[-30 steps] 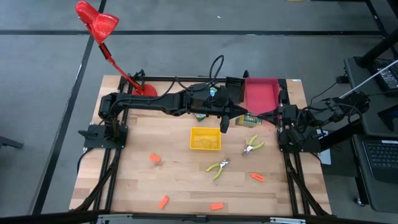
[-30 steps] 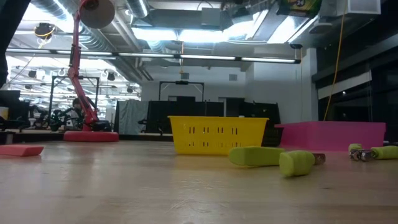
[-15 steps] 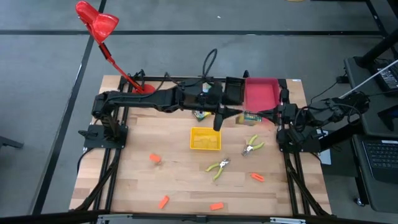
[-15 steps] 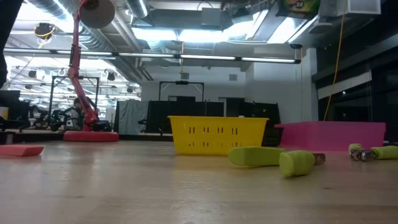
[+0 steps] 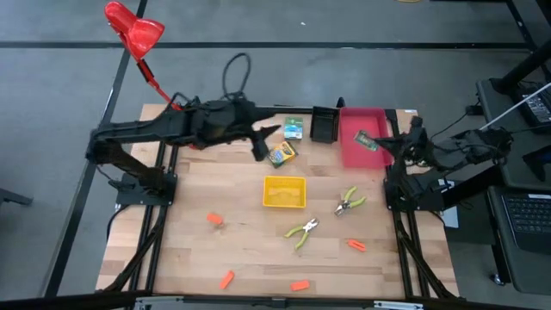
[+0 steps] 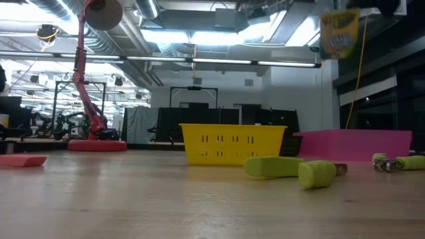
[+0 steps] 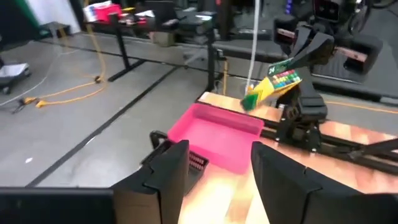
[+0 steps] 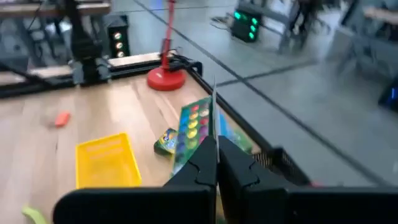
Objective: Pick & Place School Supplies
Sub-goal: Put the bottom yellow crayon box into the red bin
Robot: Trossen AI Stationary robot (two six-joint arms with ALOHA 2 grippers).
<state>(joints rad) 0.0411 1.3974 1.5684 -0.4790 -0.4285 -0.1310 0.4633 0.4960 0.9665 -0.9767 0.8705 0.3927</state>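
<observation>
A printed green-and-yellow box [image 5: 368, 141] hangs over the pink tray [image 5: 357, 120] at the far right, with my right gripper [image 5: 387, 147] shut on it. The low view shows the box [image 6: 339, 34] high up, and it shows again in the left wrist view [image 7: 273, 84]. My left gripper [image 5: 262, 143] stands open at the far middle, touching nothing, with two more boxes [image 5: 294, 129] [image 5: 281, 155] lying flat on the table beside it. Two yellow-green-handled pliers [image 5: 349, 201] [image 5: 303, 231] and several orange pieces [image 5: 215, 220] lie on the wood. My right gripper pinches the box by its upper end [image 8: 211, 127] between its two shut fingers [image 8: 202, 167]. The fingers come from the table's right, slanting down. The box hangs tilted below them, lifted clear above the pink tray.
A yellow basket [image 5: 284, 191] stands mid-table, and a black bin [image 5: 325, 126] sits left of the pink tray. The red desk lamp [image 5: 133, 30] rises from its base at the far left. Orange pieces lie between the pliers and the near edge.
My left gripper has let go of the box and drawn back toward the table's left and far edge. My right gripper has carried the box toward the far right, from beside the pink tray's near end to over the tray.
</observation>
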